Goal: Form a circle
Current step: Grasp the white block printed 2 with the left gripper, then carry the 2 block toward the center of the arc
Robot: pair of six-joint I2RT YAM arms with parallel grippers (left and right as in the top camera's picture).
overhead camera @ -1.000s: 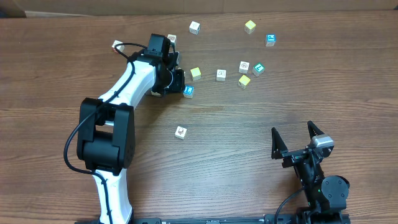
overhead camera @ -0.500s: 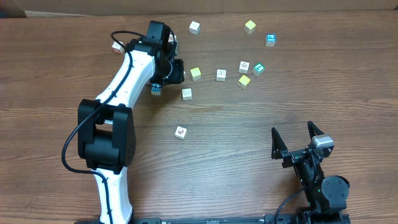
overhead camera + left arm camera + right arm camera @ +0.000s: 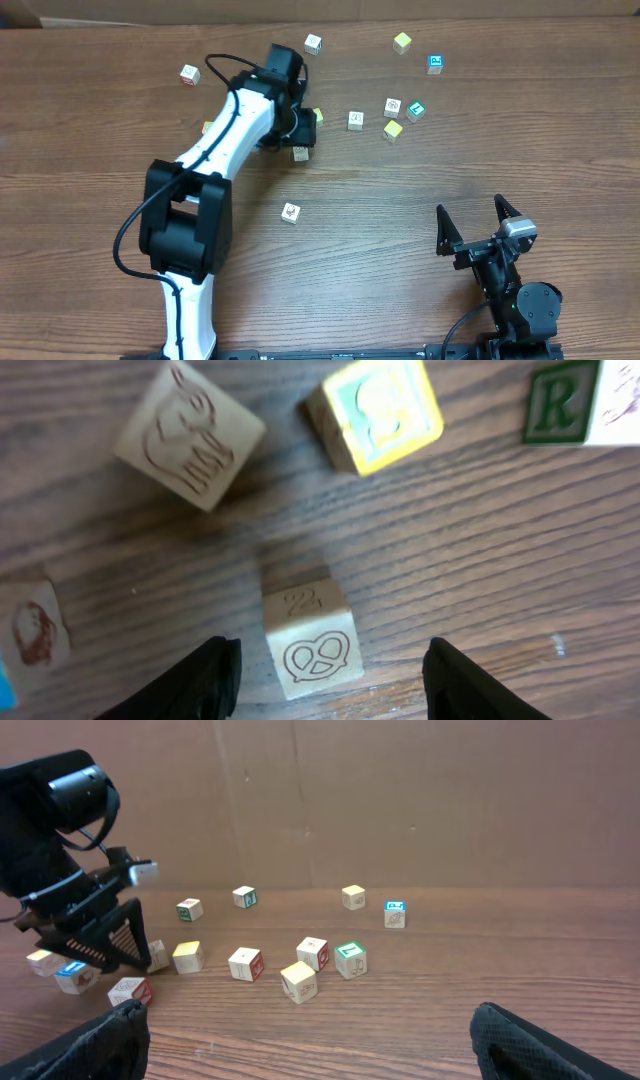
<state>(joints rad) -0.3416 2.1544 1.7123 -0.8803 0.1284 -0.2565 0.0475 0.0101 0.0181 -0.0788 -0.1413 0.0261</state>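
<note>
Stage: early, by my reading; no ring is closed yet.
The circle: so far only a loose group at 1 o'clock of the desk's middle. It is made up of a whitish cube, a green-faced cube just beside it and a yellow cube at its 6 o'clock. Another whitish cube sits apart at 9 o'clock.
Left pincer: jaws partly apart, astride the pretzel cube with a gap on each flank; it holds nothing.
Pretzel cube: flat on the desk, at 9 o'clock of the group and not joined to it.
Right pincer: spread wide, empty, at 5 o'clock, well apart from every cube.
Strays: a red-marked cube at 7 o'clock, a lone cube at 10 o'clock, and a far cube at 12 o'clock.
Left to do: probably to bring the outliers in, then space the cubes around an open middle.
</note>
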